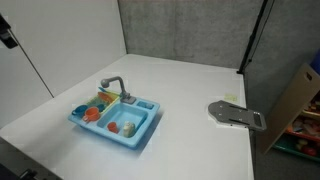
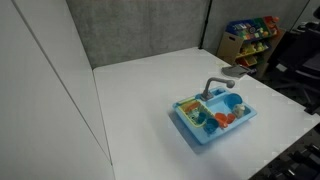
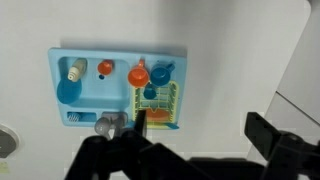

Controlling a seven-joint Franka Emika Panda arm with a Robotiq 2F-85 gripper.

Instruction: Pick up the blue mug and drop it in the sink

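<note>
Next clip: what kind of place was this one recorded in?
Probably a lab or office test bench rather than a real kitchen. A plain white table is backed by grey partition panels, the only fixture is a light-blue plastic toy sink, and a shelf of colourful bins stands nearby.

We count one sink (image 3: 100,52), one grey faucet (image 3: 110,123), one blue mug (image 3: 161,72), three orange pieces (image 3: 104,68) (image 3: 140,75), one yellow-green rack (image 3: 160,105), one flat grey object (image 1: 238,115) on the table (image 1: 190,80)

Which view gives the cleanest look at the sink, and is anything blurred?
Wrist view: sink sharpest, evenly lit; gripper a dark, blurred silhouette along the bottom. In both exterior views: sink small and soft, table bright white.
</note>
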